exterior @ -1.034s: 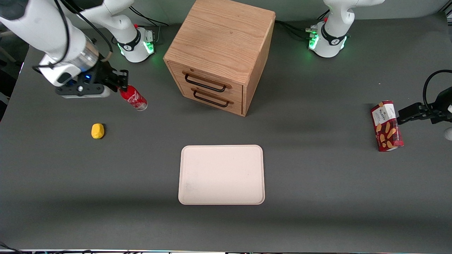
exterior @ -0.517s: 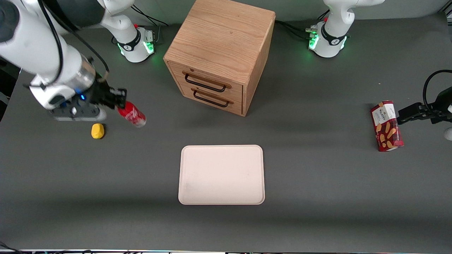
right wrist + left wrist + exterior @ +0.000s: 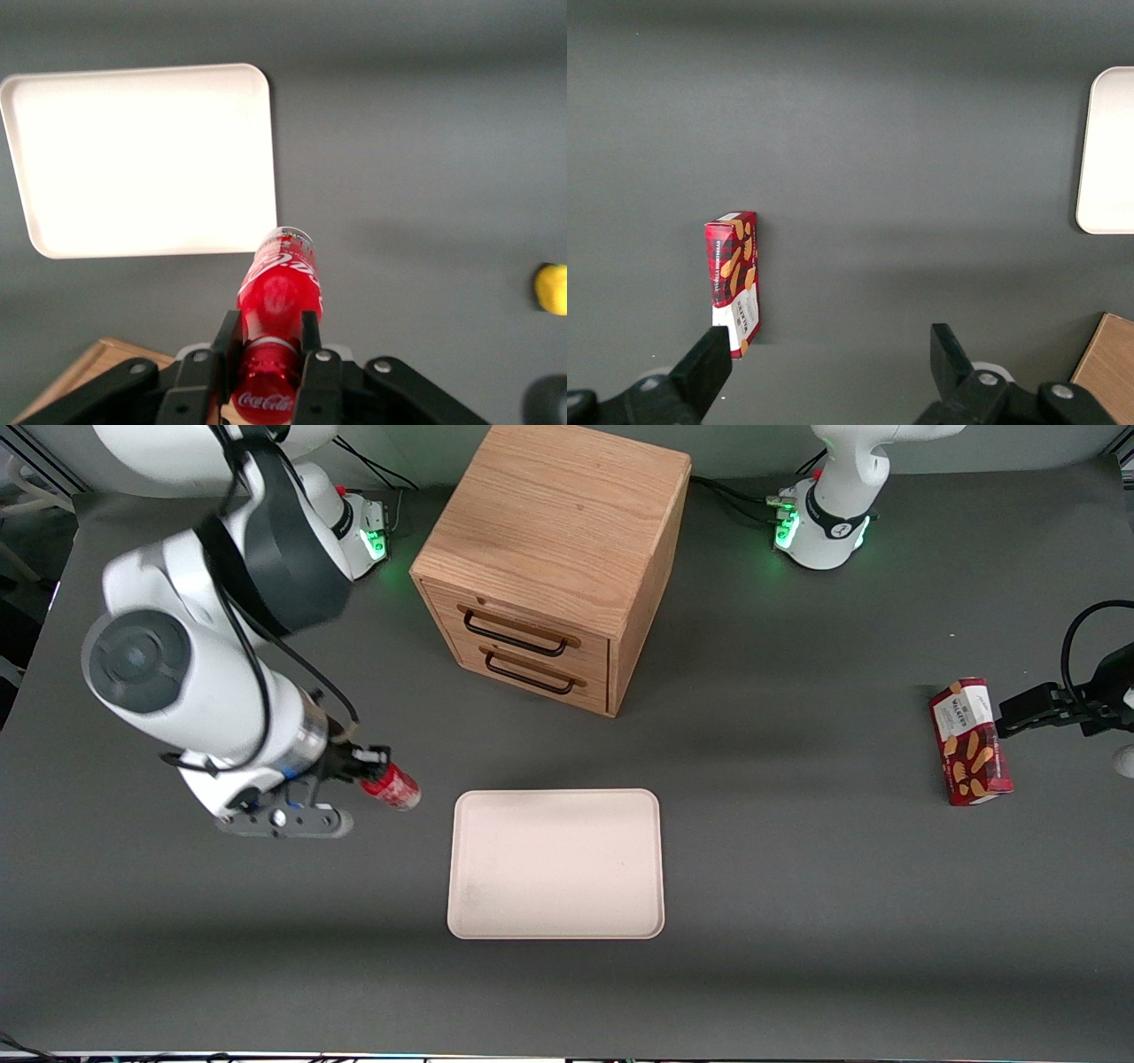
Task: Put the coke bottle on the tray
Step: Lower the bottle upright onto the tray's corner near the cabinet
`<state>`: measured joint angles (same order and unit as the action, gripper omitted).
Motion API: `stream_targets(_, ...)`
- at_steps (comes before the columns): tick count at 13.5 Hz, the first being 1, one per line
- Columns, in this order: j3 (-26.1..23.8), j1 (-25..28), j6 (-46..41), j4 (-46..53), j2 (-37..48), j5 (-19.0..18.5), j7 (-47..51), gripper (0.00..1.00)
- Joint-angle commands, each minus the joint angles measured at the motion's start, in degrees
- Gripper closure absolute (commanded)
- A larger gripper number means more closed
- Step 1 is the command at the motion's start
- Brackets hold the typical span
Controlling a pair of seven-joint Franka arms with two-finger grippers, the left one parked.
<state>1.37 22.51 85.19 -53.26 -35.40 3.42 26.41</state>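
My right gripper is shut on the neck of the small red coke bottle, which hangs tilted above the table, its base pointing toward the tray. The pale cream-pink tray lies flat on the dark table, a short way from the bottle's base toward the parked arm's end. The bottle is held off the tray, just outside its corner. The tray's edge also shows in the left wrist view.
A wooden drawer cabinet with two black handles stands farther from the front camera than the tray. A red snack box lies toward the parked arm's end. A yellow object shows in the right wrist view.
The right arm has carried the bottle nearer to the front camera and toward the tray. The arm now covers the yellow object in the front view.
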Motion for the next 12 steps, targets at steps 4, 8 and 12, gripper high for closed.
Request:
stream_targets(4,-4.5,-1.3,8.0,6.0,-7.7,1.3,8.4,1.00)
stream_targets(8,-4.4,-0.9,12.4,5.9,-11.2,0.1,8.8,1.00)
stream_targets(12,-4.5,-0.6,16.6,4.9,-14.4,-5.7,8.8,1.00)
